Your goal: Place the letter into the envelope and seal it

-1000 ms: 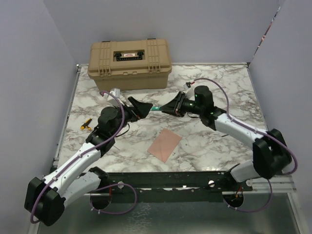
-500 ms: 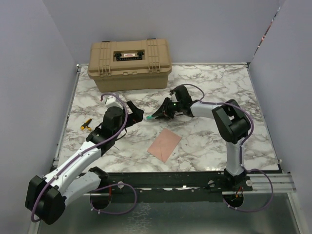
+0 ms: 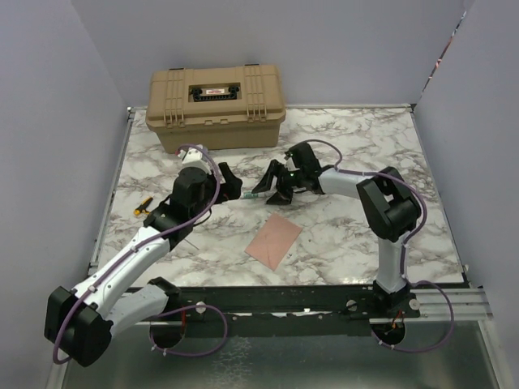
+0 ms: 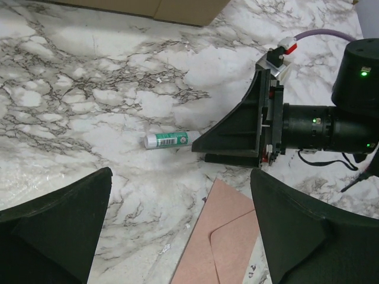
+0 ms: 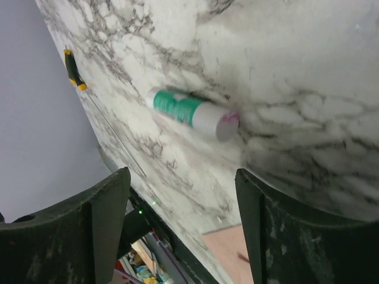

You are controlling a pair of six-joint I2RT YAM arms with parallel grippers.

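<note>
Between the 2 pincers, on the marble surface [image 3: 365, 138]: a green-and-white glue stick [image 4: 169, 139], flat on its side, gripped by neither. Wide apart and empty, the left pincer [image 3: 230, 185]; likewise parted and empty, the right pincer [image 3: 274, 186], poised just beside one end of the tube. Toward the near edge, apart from the tube: the envelope [image 3: 274, 238], lying flat, flap outline facing up in the left wrist view. No separate sight of the letter; perhaps already inside, impossible to tell.

Judged as the sealing stage, with glue the likely next need. For a clean pick, come down across the tube's short axis and close on its middle rather than an end. Guard against rolling on the smooth marble. Keep the other pincer clear to avoid a knock. Before gluing, check for a lifted flap and pin the envelope against sliding.
</note>
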